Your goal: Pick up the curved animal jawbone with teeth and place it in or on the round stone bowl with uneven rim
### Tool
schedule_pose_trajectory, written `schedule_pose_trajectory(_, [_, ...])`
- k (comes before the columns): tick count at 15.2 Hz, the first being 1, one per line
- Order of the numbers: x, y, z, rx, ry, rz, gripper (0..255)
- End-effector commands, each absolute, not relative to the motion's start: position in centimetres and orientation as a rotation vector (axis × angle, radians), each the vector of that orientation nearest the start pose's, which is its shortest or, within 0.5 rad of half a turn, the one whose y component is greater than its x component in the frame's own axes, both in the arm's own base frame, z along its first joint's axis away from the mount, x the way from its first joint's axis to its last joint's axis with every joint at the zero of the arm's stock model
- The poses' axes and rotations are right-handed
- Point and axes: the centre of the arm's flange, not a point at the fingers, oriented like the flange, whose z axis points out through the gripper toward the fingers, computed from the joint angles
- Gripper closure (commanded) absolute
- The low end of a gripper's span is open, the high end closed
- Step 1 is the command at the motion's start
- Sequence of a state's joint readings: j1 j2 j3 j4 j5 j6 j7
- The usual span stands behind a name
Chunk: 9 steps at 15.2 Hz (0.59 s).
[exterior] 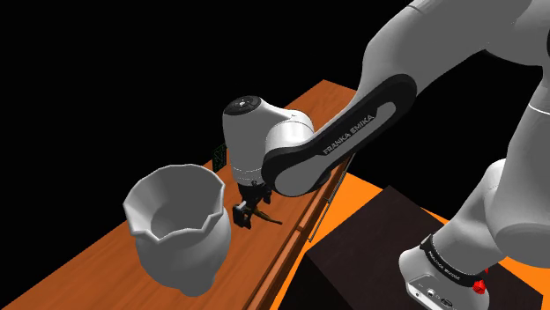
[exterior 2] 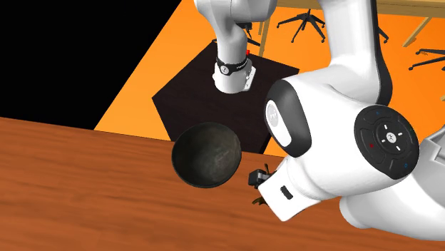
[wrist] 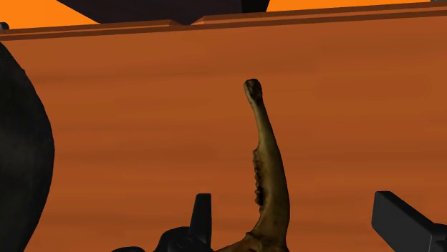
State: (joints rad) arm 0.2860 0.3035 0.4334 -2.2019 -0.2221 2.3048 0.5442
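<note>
The jaws are released, and their two black fingers [wrist: 203,218] stand well apart low over the tabletop [wrist: 129,107], gripping nothing. The jawbone [wrist: 271,179] lies on the brown wood between them, nearer one finger and apparently touching neither, its toothed curve running away from the hand. The bowl [wrist: 20,157] sits near it on the same tabletop, dark in the second exterior view. Beyond the table's edge the dark stand [exterior: 370,255] rests on an orange floor [exterior: 366,189].

Lit flatly and evenly, crisp edge to edge. Gleams softly along the glossy white robot arm [exterior: 458,53]; shades in faint bands across the reddish-brown wooden surface [wrist: 129,129].
</note>
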Motion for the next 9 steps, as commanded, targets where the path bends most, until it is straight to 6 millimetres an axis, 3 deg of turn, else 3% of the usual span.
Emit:
schedule_pose_trajectory(1, [40.45, 35.11, 24.21, -3.208, -0.536, 0.19, 0])
schedule_pose_trajectory(2, [40.45, 35.11, 24.22, -3.208, -0.536, 0.19, 0])
schedule_pose_trajectory(3, [40.45, 35.11, 24.22, -3.208, -0.536, 0.19, 255])
schedule_pose_trajectory(9, [40.43, 35.15, 24.24, -3.208, -0.536, 0.19, 255])
